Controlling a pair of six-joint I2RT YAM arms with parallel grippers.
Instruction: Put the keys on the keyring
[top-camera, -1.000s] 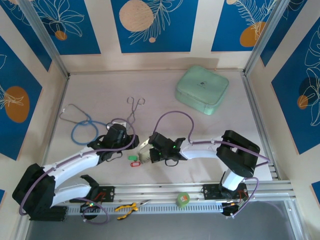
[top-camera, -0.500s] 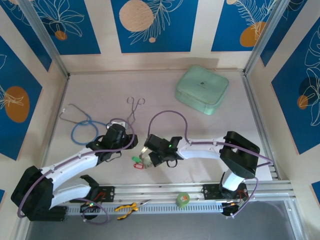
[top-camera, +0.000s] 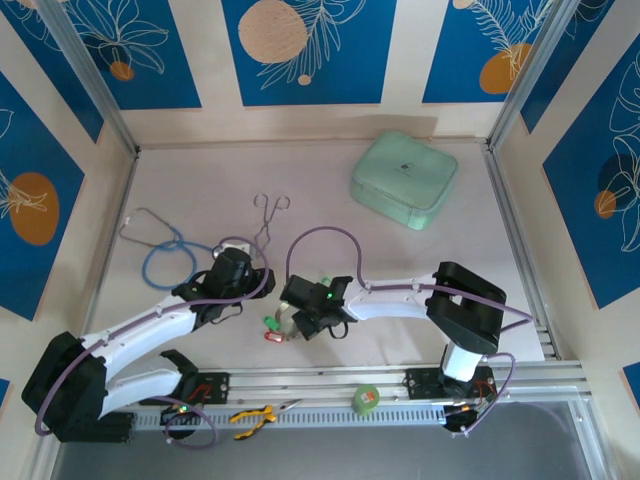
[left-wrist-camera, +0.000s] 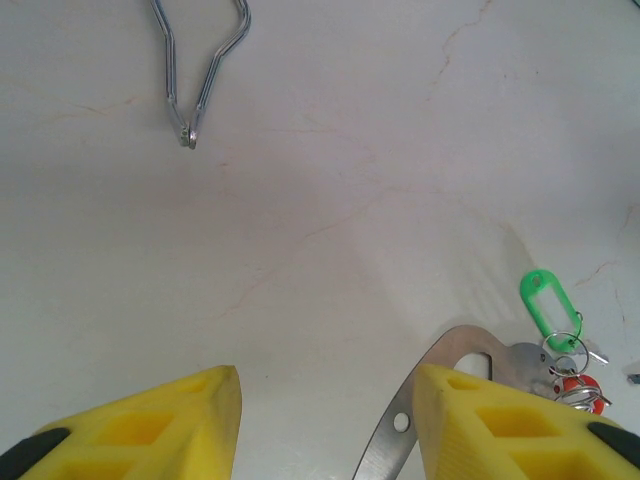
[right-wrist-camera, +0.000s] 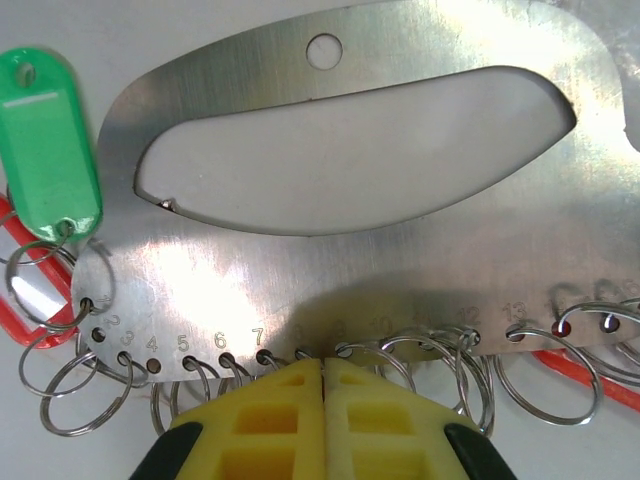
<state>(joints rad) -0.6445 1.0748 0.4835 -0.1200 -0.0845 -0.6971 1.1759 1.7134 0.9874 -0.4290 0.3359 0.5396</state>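
Pinching the keyring (right-wrist-camera: 330, 270) at its lower edge, the right gripper (right-wrist-camera: 323, 385) has its yellow fingers pressed together over the middle of the row of numbered holes. The keyring is a flat steel plate with a large cutout, and small split rings hang from its holes. A green key tag (right-wrist-camera: 50, 150) hangs on a ring at the plate's left end, and red key tags (right-wrist-camera: 30, 290) lie partly under the plate at both ends.

From above, the right gripper (top-camera: 297, 318) sits at the front centre of the table (top-camera: 330, 190), with the green and red tags just to its left. The left gripper (top-camera: 232, 272) is near it, further left, with its fingers spread and nothing between them. The left wrist camera shows the keyring (left-wrist-camera: 525, 365) beside the right-hand finger (left-wrist-camera: 500, 425), and the forceps (left-wrist-camera: 200, 70) lying well ahead.

A mint green case (top-camera: 403, 180) sits at the back right with its lid closed, so its contents are hidden. A blue-tubed stethoscope (top-camera: 160, 245) lies at the left.
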